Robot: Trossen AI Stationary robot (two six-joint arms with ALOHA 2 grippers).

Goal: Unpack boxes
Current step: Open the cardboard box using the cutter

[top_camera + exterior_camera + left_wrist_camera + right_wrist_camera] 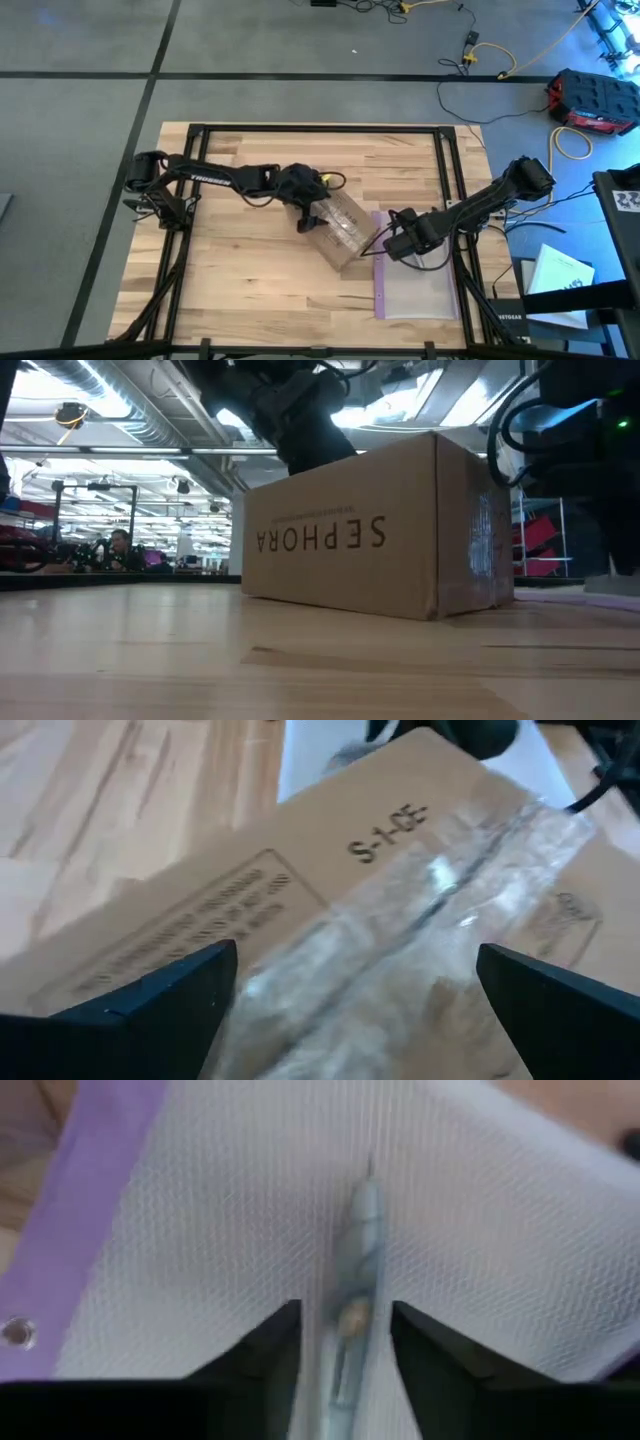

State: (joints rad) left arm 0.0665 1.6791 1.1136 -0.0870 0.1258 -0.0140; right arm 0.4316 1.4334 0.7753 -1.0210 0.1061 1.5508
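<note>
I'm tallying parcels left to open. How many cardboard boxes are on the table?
1. The box sits near the table's middle, taped shut, under the left gripper and touching the purple-edged bag at the right. No other box shows; none seems hidden.

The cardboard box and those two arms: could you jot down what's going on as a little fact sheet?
box: brown cardboard box, taped shut, on the wooden table
lettering: SEPHORA, upside down in the low view
left pincer: left pincer, open, fingers above the box top
right pincer: right pincer, over a mesh bag, a small grey tool between its fingers
</note>
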